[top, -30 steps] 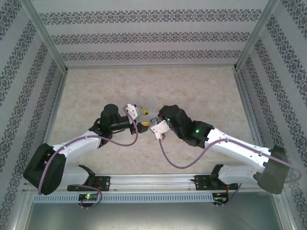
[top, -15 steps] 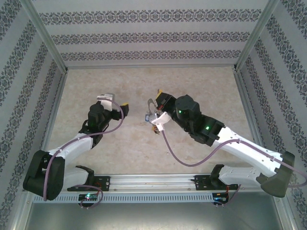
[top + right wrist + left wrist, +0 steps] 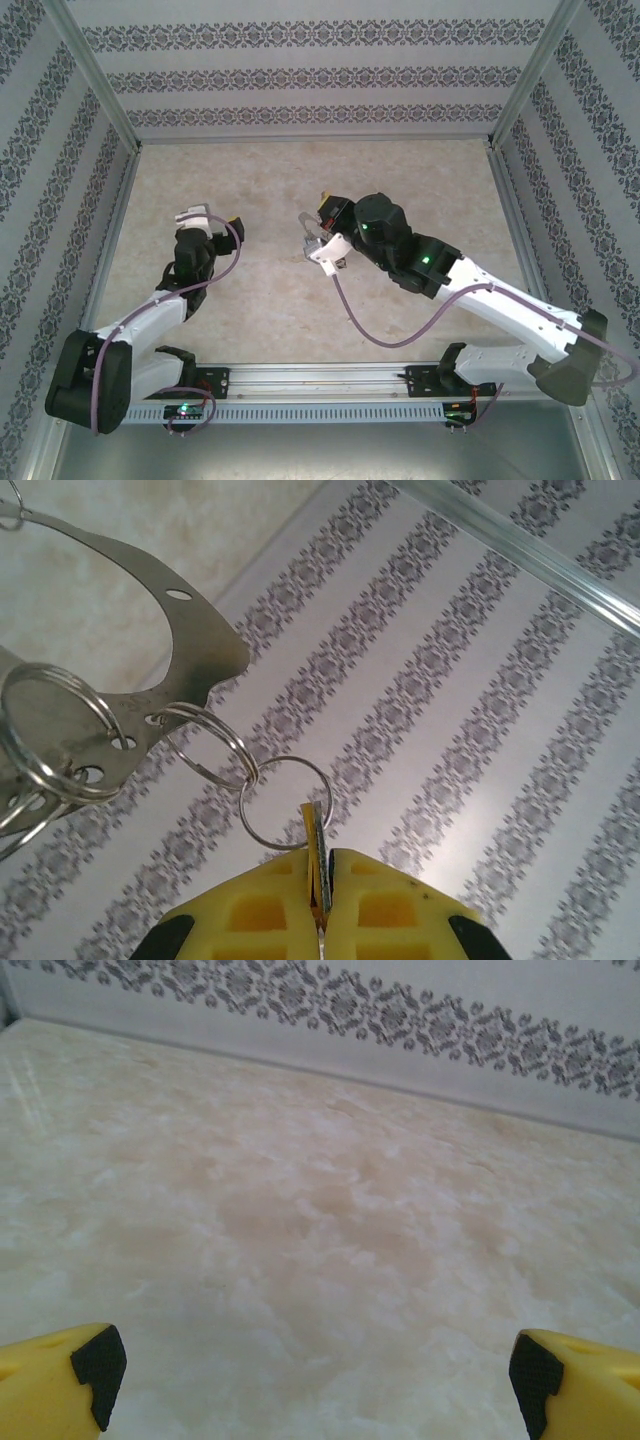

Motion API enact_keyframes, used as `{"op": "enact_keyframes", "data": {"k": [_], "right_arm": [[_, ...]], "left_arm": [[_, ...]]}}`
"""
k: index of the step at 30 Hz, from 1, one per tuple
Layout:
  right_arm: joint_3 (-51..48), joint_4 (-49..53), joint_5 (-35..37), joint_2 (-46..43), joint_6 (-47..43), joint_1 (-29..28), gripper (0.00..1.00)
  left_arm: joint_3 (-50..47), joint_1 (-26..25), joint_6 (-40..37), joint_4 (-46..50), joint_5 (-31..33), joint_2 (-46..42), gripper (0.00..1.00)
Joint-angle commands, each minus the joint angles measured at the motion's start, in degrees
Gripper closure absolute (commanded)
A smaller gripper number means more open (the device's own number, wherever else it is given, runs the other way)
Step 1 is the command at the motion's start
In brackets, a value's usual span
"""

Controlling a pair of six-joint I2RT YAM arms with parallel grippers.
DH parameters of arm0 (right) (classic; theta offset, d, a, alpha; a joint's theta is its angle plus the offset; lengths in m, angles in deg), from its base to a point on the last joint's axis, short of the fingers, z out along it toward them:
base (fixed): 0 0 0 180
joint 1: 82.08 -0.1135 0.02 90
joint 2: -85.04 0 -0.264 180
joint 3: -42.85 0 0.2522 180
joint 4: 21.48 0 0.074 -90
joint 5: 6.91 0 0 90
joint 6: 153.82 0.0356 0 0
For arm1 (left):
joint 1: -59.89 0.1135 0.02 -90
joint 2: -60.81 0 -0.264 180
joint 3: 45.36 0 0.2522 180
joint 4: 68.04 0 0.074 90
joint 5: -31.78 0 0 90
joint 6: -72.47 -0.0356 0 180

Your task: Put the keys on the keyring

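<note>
Your L gripper (image 3: 315, 1378) is wide apart: yellow fingers (image 3: 60, 1375) sit at the two bottom corners of its wrist cam. Nothing btw them, just bare marbled table (image 3: 300, 1210) underneath. On the top cam that arm is over the L side of the table, well apart from the R arm.

Your R gripper (image 3: 318, 872) is pinched together on a key (image 3: 316, 830). It's a thin metal blade seen edge-on, poking out btw the yellow pads (image 3: 255, 915). A small split ring (image 3: 285, 802) runs thru the key's end. That links to a 2nd ring (image 3: 212, 742), and the 2nd ring hooks thru a hole in the keyring (image 3: 195, 630). The keyring is the flat grey metal band curving across the upper L of the R wrist cam. More rings (image 3: 55, 730) hang off the band at far L. The whole bunch extends out past the fingertips, w/ the patterned wall (image 3: 480, 730) behind it.

On the top cam the keyring reads as a grey loop just L of the R gripper's tip, near the table's centre.
</note>
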Motion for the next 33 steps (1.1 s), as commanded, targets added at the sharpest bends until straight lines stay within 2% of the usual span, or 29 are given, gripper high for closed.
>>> {"op": "enact_keyframes", "data": {"k": [1,5,11,15,19,24,33], "right_arm": [[0.3,-0.7,-2.5,2.3,9.4,-2.3,1.00],[2.4,-0.8,-1.9,5.9,15.8,-4.6,1.00],[5.9,-0.3,-6.8,10.5,34.2,-6.2,1.00],[7.1,-0.3,-7.4,13.6,47.3,-6.2,1.00],[5.6,-0.4,-7.8,17.0,54.6,-4.9,1.00],[2.2,-0.3,-6.8,20.0,56.9,-2.6,1.00],[1.8,5.5,-2.2,22.3,50.9,4.0,1.00]], "left_arm": [[-1.6,1.0,2.1,1.5,4.2,-2.8,0.01],[-2.7,1.3,2.4,2.5,5.8,-5.5,0.01],[-5.7,1.4,2.8,1.9,9.6,-10.3,0.01],[-5.9,1.6,0.9,3.5,11.6,-13.1,0.01],[-5.1,1.6,-0.5,4.4,12.0,-13.4,0.01],[-5.0,1.6,0.1,4.4,11.7,-12.3,0.01],[-4.6,1.7,-0.2,4.4,10.5,-10.7,0.01]]}}
